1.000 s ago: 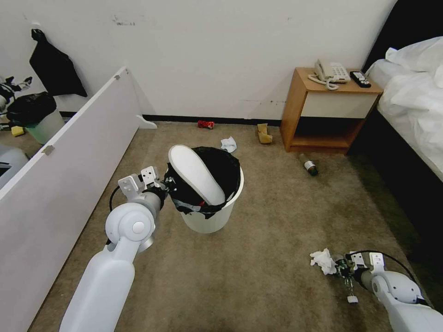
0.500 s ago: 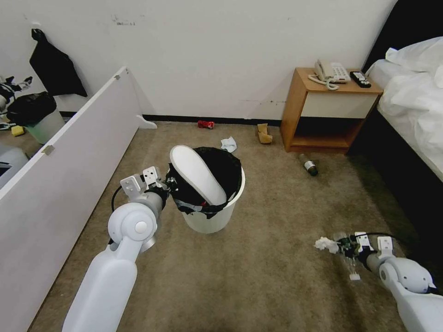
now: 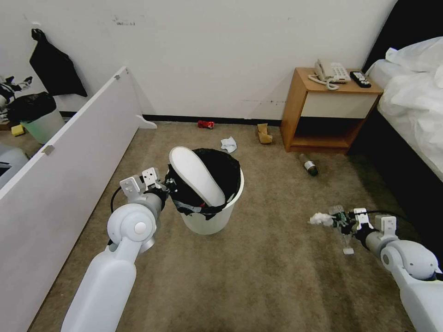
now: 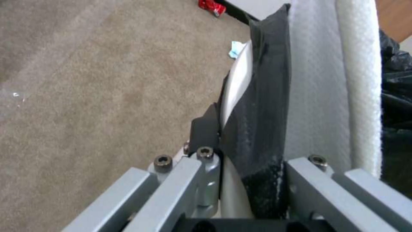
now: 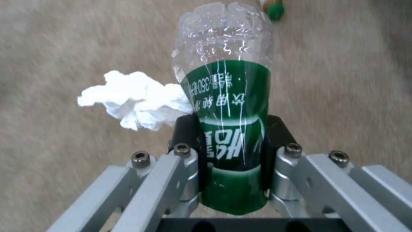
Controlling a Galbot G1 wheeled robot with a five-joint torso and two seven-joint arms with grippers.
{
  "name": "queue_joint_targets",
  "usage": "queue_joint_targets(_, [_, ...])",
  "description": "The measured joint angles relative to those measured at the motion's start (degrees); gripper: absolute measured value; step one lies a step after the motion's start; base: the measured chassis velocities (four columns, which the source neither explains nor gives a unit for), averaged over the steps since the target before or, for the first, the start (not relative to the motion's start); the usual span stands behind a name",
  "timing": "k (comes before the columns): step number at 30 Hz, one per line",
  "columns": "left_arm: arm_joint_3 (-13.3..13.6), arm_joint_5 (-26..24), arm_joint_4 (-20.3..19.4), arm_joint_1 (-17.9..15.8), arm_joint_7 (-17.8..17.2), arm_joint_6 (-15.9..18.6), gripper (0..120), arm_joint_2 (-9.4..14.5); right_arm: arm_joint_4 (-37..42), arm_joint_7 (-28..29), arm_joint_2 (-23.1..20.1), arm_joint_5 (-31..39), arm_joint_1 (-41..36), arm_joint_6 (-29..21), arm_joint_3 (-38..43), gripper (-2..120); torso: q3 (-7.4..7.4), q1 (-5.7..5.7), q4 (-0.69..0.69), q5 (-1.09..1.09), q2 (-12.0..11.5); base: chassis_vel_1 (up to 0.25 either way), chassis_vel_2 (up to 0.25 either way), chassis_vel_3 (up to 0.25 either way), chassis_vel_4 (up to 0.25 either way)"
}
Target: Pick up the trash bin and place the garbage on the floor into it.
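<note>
Right end effector point(image 5: 231, 151) clamped on a clear plastic bottle point(image 5: 225, 96) with a green label — black pads press the label from both sides. A crumpled white tissue point(image 5: 135, 98) sits against the bottle beside one pad; whether it is pinched as well, cannot tell. In the head view this end effector point(image 3: 340, 221) hangs above the floor point(image 3: 267, 276), well to the right of the trash bin point(image 3: 213, 220), tissue point(image 3: 319, 218) pointing toward the bin.

Left end effector point(image 4: 244, 180) closed on the bin's near-left rim, black bag liner point(image 4: 262, 129) caught between the fingers. From the head view it point(image 3: 167, 188) grips the bin's left side. A white slipper point(image 3: 196, 174) stands tilted in the bin, heel end up over the rim.

Farther from the bin, toward the wall — a small tissue point(image 3: 228, 144), a crushed red can point(image 3: 206, 124) at the black skirting, tan crumpled paper point(image 3: 263, 133). A dark bottle point(image 3: 308, 165) lies right of the bin, just before the wooden nightstand point(image 3: 323, 113). A white panel point(image 3: 64, 184) runs along the bin's left.
</note>
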Motion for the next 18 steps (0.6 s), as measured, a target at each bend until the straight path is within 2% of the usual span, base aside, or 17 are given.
queue_joint_targets(6, [0.4,-1.2,0.0,0.1,-1.4,0.8,4,0.1,3.8,-0.1,-0.1,1.3,0.2,3.1,1.0,20,0.0,0.0,0.0,0.0,0.0,0.0,0.0,0.0,0.0])
queue_joint_targets(9, [1.0,-2.5,-0.1,0.2,-2.8,1.6,4,0.2,6.6,0.0,-0.1,2.0,0.6,7.0,1.4,20,0.0,0.0,0.0,0.0,0.0,0.0,0.0,0.0,0.0])
queue_joint_targets(18, [2.6,-3.9,-0.7,0.3,-4.2,2.4,4,0.2,12.4,-1.4,-0.2,3.2,1.1,11.0,2.9,20,0.0,0.0,0.0,0.0,0.0,0.0,0.0,0.0,0.0])
